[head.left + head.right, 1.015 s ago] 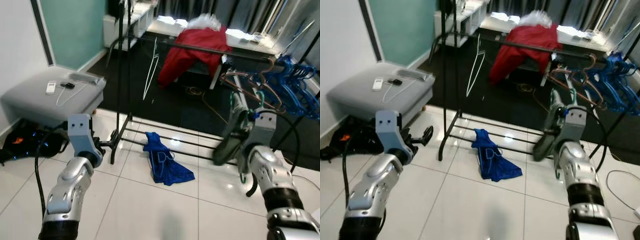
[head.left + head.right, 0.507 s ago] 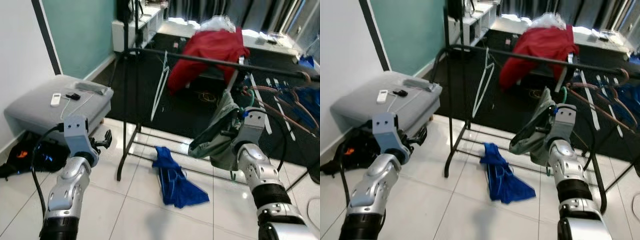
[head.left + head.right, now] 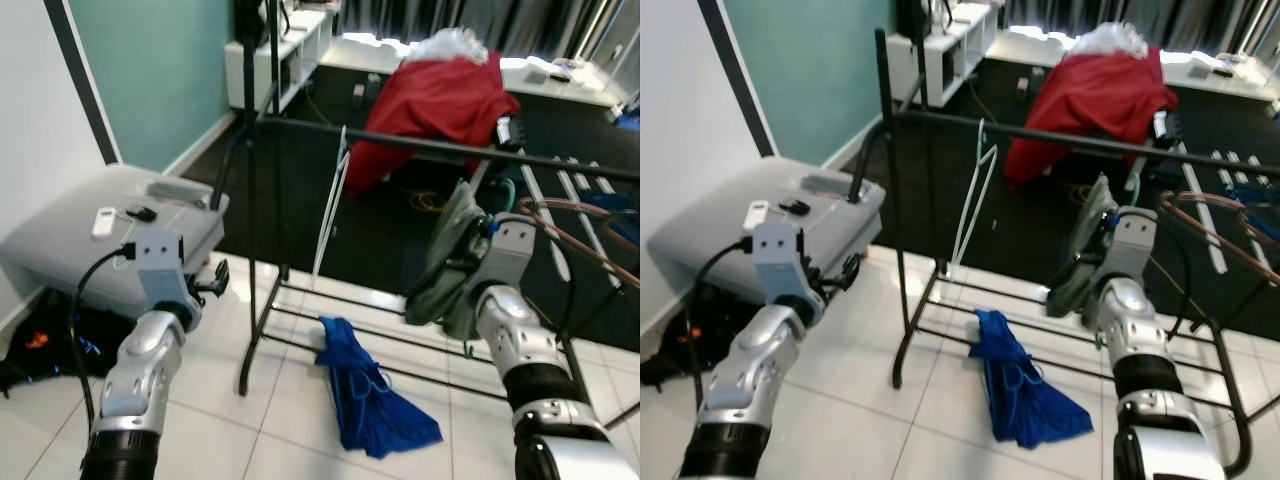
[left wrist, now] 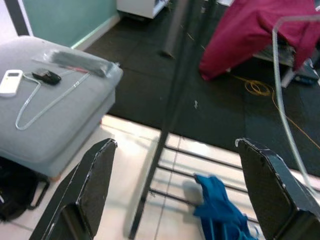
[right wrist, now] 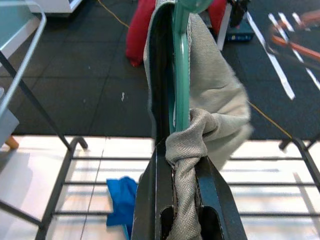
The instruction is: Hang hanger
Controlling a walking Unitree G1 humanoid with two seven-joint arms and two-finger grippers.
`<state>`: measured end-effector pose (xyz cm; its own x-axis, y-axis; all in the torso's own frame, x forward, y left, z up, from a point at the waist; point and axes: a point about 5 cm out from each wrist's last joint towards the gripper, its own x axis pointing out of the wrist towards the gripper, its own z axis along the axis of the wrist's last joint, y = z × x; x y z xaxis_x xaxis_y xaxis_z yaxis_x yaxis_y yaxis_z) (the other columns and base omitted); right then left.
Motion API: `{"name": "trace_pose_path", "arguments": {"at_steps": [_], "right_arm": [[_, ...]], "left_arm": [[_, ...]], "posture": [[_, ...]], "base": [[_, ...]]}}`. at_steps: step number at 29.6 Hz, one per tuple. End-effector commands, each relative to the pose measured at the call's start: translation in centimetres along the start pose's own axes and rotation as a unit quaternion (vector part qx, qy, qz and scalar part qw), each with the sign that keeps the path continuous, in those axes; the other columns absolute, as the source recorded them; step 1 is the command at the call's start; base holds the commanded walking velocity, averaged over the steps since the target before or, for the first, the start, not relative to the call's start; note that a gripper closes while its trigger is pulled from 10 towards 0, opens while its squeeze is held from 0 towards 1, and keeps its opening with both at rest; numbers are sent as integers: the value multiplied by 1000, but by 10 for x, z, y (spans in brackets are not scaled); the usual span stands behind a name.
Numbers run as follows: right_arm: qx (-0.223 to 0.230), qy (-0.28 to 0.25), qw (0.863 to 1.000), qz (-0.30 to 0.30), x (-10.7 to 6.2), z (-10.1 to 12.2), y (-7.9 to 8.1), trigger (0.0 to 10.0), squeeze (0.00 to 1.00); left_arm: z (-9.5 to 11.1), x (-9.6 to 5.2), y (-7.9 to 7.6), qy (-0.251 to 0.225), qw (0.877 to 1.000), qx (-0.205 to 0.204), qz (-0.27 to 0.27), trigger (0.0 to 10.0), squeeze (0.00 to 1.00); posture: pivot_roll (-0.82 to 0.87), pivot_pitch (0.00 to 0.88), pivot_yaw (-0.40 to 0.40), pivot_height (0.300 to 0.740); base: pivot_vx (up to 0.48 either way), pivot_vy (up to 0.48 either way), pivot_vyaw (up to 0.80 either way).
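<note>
Hanger [image 5: 180,75], teal, draped with a grey-green cloth [image 3: 450,255], is clenched between the right hand's [image 5: 176,165] two black fingers, cloth bunched in the grip with it. It sits just below the black rail [image 3: 420,145] of the clothes rack [image 3: 902,290], on the near side, hook end up close to the rail; can't tell if the hook touches it. Left hand [image 4: 175,195] is released, fingers wide apart, held out over the white tile floor [image 3: 270,440] left of the rack's left post. White wire hanger [image 3: 975,200] hangs on the rail left of the held one. Blue garment [image 3: 365,395] lies crumpled on the floor by the rack's base bars. Red garment [image 3: 435,100] is piled on the far bench. Grey ottoman [image 3: 70,235] at left carries a white remote [image 4: 11,82] and a cable.
</note>
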<state>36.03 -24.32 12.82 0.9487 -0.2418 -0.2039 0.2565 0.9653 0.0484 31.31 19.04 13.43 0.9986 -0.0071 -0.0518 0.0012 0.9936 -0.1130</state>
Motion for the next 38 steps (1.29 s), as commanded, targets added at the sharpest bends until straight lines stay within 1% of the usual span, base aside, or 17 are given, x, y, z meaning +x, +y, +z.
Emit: {"name": "trace_pose_path", "arguments": {"at_steps": [1, 17, 19, 20, 21, 24, 25, 29, 38], "right_arm": [[5, -8, 1000, 1, 1, 3, 3, 10000, 0], [5, -25, 1000, 7, 1, 7, 4, 10000, 0], [20, -22, 1000, 0, 2, 6, 0, 10000, 0], [26, -20, 999, 0, 2, 5, -1, 10000, 408], [30, -17, 999, 1, 2, 5, -2, 10000, 1000], [31, -16, 999, 2, 2, 5, -2, 10000, 1000], [27, -1, 1000, -1, 2, 2, -2, 10000, 1000], [25, 10, 1000, -3, 3, 0, -2, 10000, 1000], [20, 19, 1000, -8, 3, -2, -2, 10000, 1000]], "left_arm": [[-6, -1, 6, 14, 1000, 5, 10, 10000, 0], [-6, -2, 8, 13, 1000, 15, 12, 10000, 0], [-6, -3, 8, 12, 999, 28, 17, 10000, 0], [-6, -4, 8, 11, 999, 32, 18, 10000, 0], [-6, -4, 8, 12, 999, 35, 20, 10000, 0], [-6, -4, 8, 12, 999, 36, 21, 10000, 0], [-5, -4, 8, 11, 999, 36, 23, 10000, 0], [-5, -4, 8, 10, 999, 35, 23, 10000, 0], [-4, -4, 6, 6, 999, 34, 14, 10000, 0]], "posture": [[-63, 47, -86, 740], [-59, 56, -78, 740], [-58, 56, -77, 740], [-58, 56, -77, 740], [-58, 56, -77, 740], [-58, 56, -77, 740], [-60, 55, -76, 740], [-62, 54, -75, 740], [-64, 53, -74, 740]], "base": [[480, 0, 0], [462, 0, 0], [0, 0, 0], [0, 0, 0], [0, 0, 0], [0, 0, 0], [0, 0, 0], [0, 0, 0], [0, 0, 0]]}}
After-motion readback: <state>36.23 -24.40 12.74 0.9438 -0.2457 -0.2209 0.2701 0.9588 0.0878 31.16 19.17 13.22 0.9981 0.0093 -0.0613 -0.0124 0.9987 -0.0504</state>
